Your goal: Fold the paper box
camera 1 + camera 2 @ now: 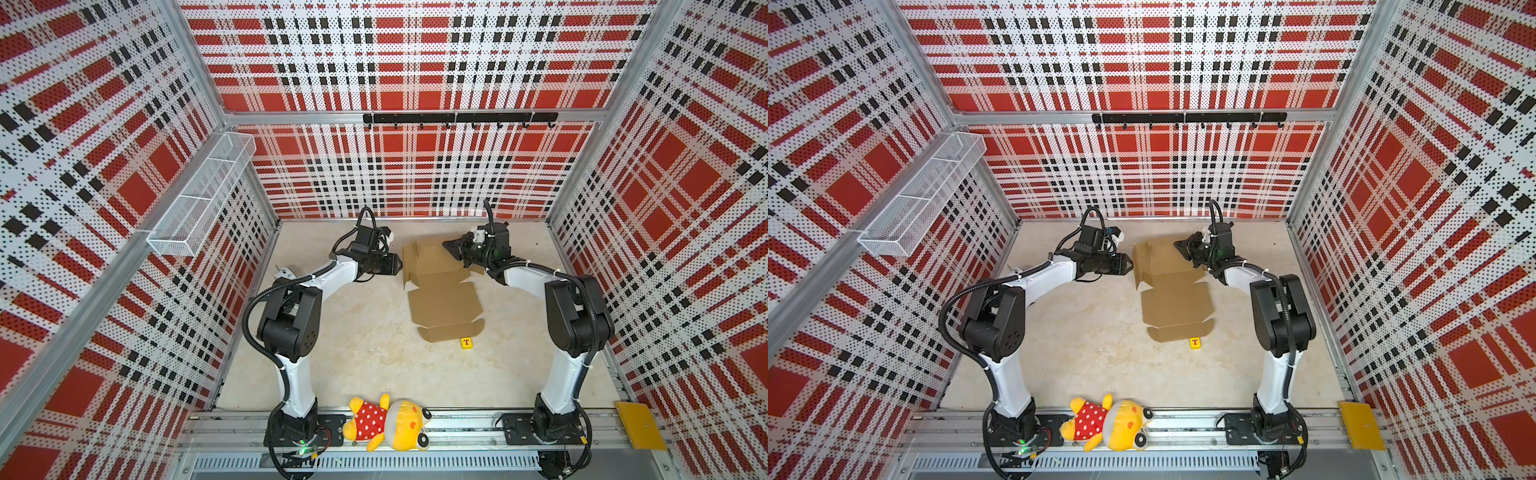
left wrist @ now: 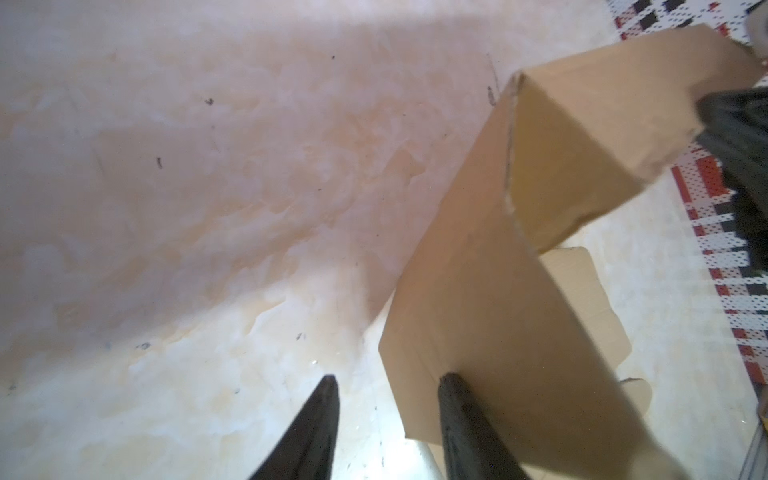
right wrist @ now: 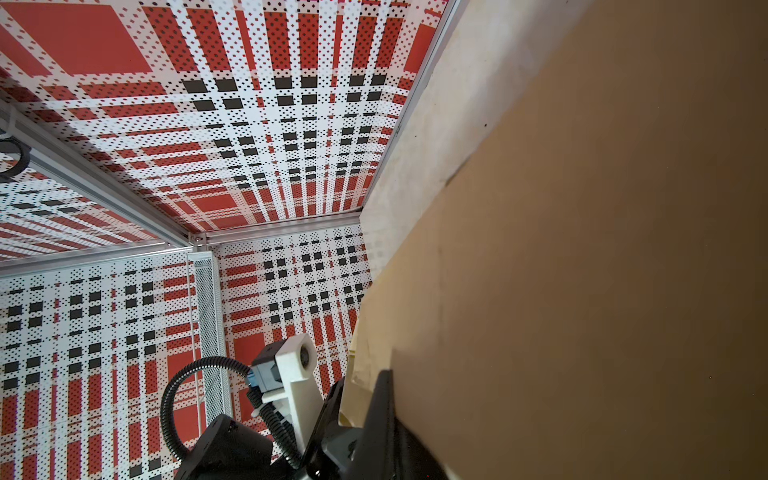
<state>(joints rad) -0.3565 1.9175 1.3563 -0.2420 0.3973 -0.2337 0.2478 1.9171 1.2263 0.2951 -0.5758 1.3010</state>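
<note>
The paper box (image 1: 444,303) (image 1: 1177,303) is plain brown cardboard lying toward the far middle of the table, its near panel flat and its far flaps raised. My left gripper (image 1: 400,264) (image 1: 1130,263) sits at the box's left flap. In the left wrist view it (image 2: 388,378) is open, one finger touching the flap (image 2: 498,311), with the flap's corner and table in the gap. My right gripper (image 1: 448,246) (image 1: 1179,245) reaches over the box's far right side. In the right wrist view it (image 3: 392,374) is shut on a raised cardboard panel (image 3: 602,249) that hides its second finger.
A small yellow block marked T (image 1: 466,343) lies just in front of the box. A yellow plush toy (image 1: 390,422) lies on the front rail between the arm bases, a yellow plate (image 1: 640,426) at the front right. A wire basket (image 1: 203,195) hangs on the left wall.
</note>
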